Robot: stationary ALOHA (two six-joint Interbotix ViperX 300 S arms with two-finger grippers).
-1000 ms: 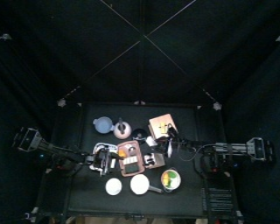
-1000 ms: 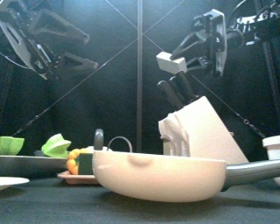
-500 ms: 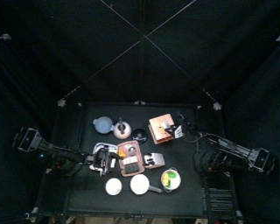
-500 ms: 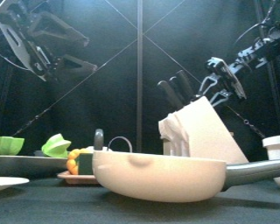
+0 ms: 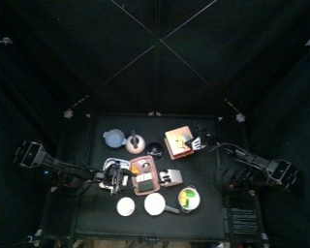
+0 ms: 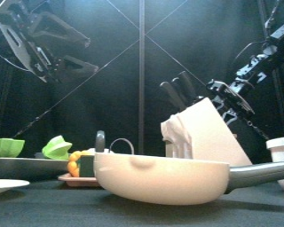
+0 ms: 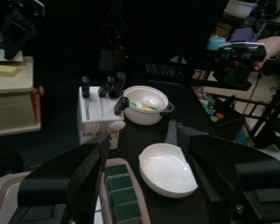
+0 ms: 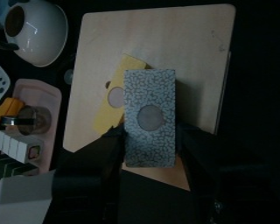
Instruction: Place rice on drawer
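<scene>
**Settling the rice on the drawer**

The rice packet (image 8: 150,114) is held just above the drawer (image 8: 206,52), near the middle of its light wooden top and partly over a yellow piece (image 8: 122,74). My right jaws (image 8: 152,157) stand wide apart, one on each side of the packet's near end, gripping it. I judge the placing and the retreat still to do. To do it well, I set the packet down, spread the jaws and lift straight up off the drawer, so neither jaw catches the packet's edge and drags it toward the drawer's rim. My left jaws (image 7: 149,144) hang well apart from the drawer, spread and empty.
</scene>
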